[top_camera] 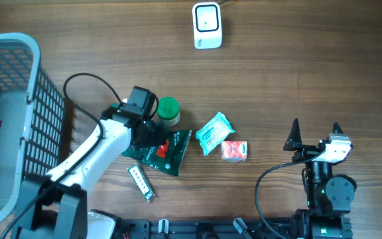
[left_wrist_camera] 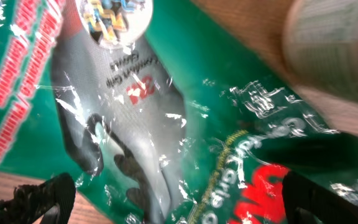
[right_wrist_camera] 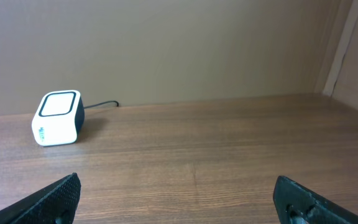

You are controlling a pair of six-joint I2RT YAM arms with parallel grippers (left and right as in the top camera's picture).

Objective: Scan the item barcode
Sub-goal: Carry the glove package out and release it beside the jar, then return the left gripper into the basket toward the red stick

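Crinkly, glossy green packet [left_wrist_camera: 241, 155] on the wood-grain table [top_camera: 277, 66]; left gripper [left_wrist_camera: 179, 208] points down over it, spread wide, empty; right gripper [right_wrist_camera: 179, 202] agape too.

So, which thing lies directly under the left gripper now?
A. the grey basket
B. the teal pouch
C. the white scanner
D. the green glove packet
D: in the left wrist view, the green glove packet fills the space below the left gripper, whose fingers stand wide apart.
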